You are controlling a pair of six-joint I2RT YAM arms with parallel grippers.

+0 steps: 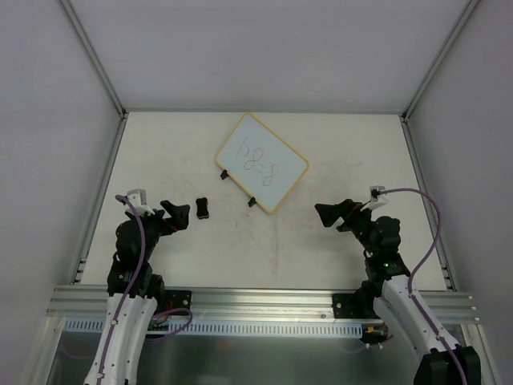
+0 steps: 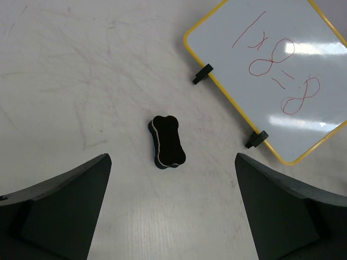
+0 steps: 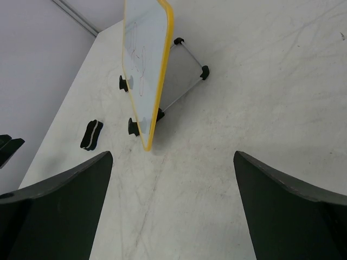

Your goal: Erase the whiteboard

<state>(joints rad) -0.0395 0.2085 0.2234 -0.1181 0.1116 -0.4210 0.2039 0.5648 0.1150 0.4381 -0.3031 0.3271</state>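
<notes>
The whiteboard (image 1: pixel 260 160) sits at the back middle of the table, yellow-framed and turned like a diamond. Red scribbles cover its face (image 2: pixel 282 70), and two black clips (image 2: pixel 202 74) grip its near-left edge. The right wrist view shows the board (image 3: pixel 142 59) almost edge-on, propped on a thin wire stand (image 3: pixel 187 70). A black bone-shaped eraser (image 1: pixel 203 208) (image 2: pixel 168 142) (image 3: pixel 91 134) lies flat, left of the board. My left gripper (image 1: pixel 178 216) (image 2: pixel 172 189) hovers open just short of the eraser. My right gripper (image 1: pixel 329 216) (image 3: pixel 172 168) is open and empty, right of the board's near corner.
Metal rails (image 1: pixel 100 200) run along both table sides and an aluminium beam (image 1: pixel 256 298) crosses the near edge by the arm bases. White walls enclose the back and sides. The tabletop (image 1: pixel 280 241) is scuffed.
</notes>
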